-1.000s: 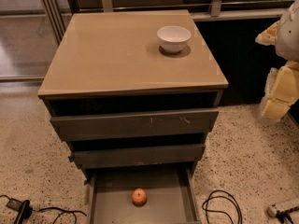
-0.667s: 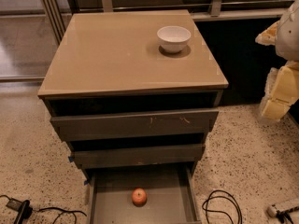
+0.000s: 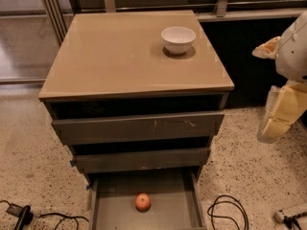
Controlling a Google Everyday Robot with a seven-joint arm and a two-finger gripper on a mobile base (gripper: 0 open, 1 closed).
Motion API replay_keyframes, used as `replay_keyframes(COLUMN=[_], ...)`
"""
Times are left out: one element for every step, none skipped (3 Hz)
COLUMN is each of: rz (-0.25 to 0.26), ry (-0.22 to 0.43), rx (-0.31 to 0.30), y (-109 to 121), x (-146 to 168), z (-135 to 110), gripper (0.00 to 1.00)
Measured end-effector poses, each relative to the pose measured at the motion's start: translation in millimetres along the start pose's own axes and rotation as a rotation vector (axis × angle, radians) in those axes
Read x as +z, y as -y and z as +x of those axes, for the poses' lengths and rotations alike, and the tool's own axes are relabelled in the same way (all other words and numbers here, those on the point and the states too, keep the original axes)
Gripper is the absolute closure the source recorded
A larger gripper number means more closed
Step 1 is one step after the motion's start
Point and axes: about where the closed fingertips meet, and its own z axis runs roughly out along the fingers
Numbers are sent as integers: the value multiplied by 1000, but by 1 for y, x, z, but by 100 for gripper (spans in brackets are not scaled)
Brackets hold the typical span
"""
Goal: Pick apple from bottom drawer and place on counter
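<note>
With the desk (image 3: 120, 56) to its left, the tool (image 3: 283, 114) (wide or narrow, I cannot tell) should drop straight towards the speckled floor, not onto the apple (image 3: 142, 201), lying mid-drawer, well below-left of it.

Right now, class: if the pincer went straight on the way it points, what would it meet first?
The pincer, at the right edge beyond the counter, points downward. It would probably meet the speckled floor first, though depth is unclear.
</note>
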Motion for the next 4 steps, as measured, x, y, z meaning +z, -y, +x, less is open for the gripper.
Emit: replay_keyframes(rz=[-37,-48,-9,-10], ry=[63,119,159,159], rx=[-8,-1,-3,-3], y=[-12,-24,-29,-29], x=[29,65,107,107], z=[-3,-4,-11,-11], gripper=[0,0,0,0])
